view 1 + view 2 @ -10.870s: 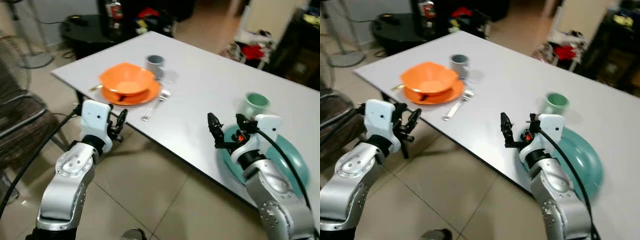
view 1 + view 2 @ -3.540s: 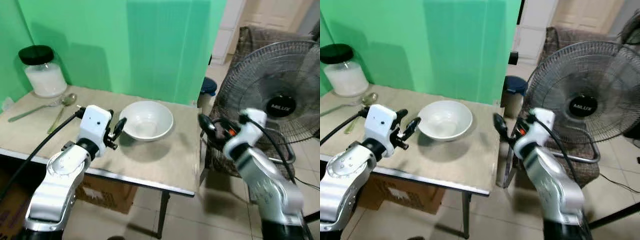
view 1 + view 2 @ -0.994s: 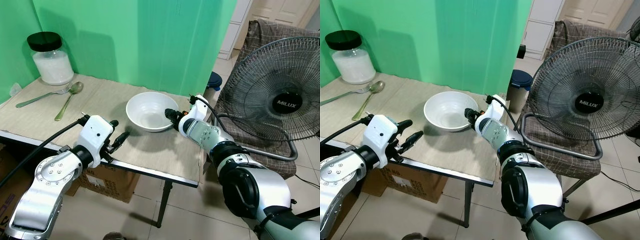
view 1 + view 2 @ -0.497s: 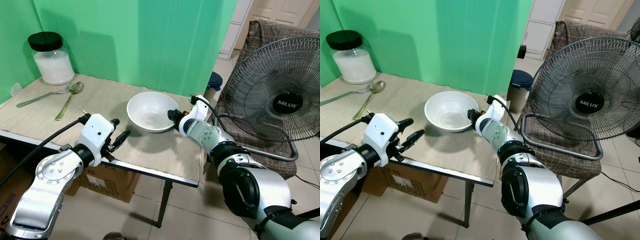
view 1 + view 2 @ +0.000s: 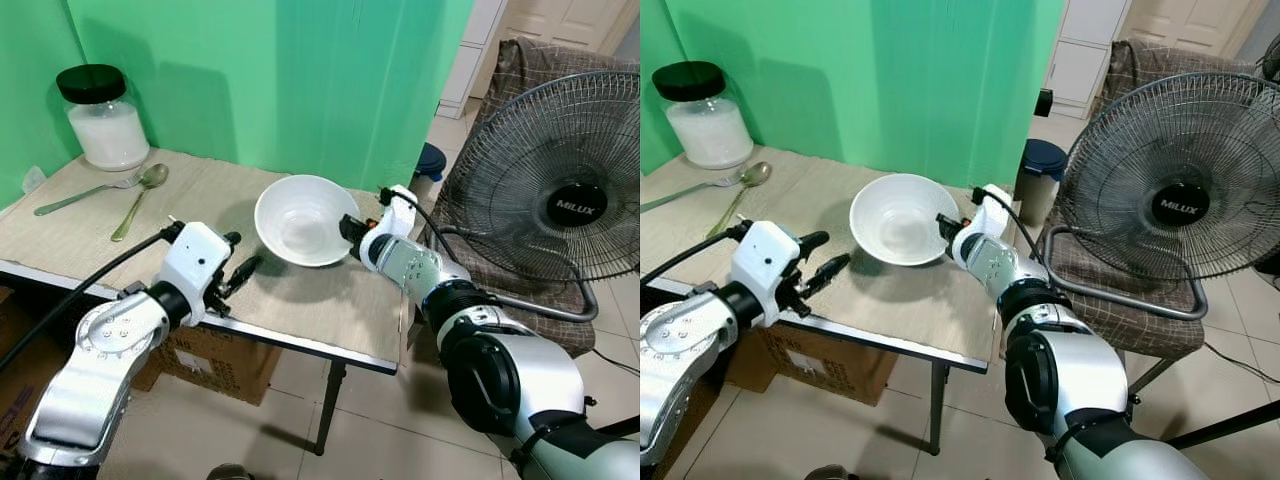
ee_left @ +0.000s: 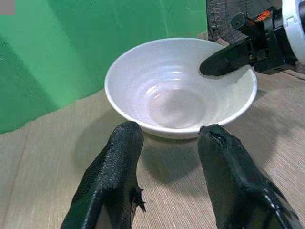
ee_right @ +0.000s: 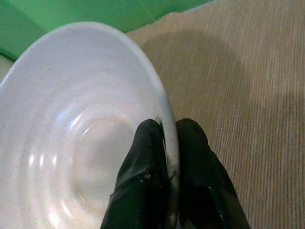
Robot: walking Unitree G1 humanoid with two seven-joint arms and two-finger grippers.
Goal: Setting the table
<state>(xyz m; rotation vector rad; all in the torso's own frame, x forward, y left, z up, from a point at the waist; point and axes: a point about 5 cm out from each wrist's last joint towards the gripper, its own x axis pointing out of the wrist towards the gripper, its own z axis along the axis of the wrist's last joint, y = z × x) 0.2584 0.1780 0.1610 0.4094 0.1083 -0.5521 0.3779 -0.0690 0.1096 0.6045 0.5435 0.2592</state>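
A white bowl (image 5: pixel 300 218) hangs tilted just above the beige table mat (image 5: pixel 200 200), near the table's right end. My right gripper (image 5: pixel 347 226) is shut on the bowl's right rim (image 7: pixel 167 119), one finger inside and one outside. My left gripper (image 5: pixel 237 266) stands open over the table's front edge, to the left of the bowl and apart from it; the left wrist view shows its two fingers (image 6: pixel 119 167) spread before the bowl (image 6: pixel 176 90). A spoon (image 5: pixel 138 197) and a fork (image 5: pixel 85 195) lie at the far left.
A glass jar (image 5: pixel 100 120) with a black lid stands at the back left against the green screen. A large standing fan (image 5: pixel 565 190) and a chair with a patterned cover (image 5: pixel 520 300) are close on the right of the table. A cardboard box (image 5: pixel 215 365) sits under the table.
My right gripper has lifted the bowl off the mat and tipped it, its open side now facing more towards me. The left gripper has edged slightly forward.
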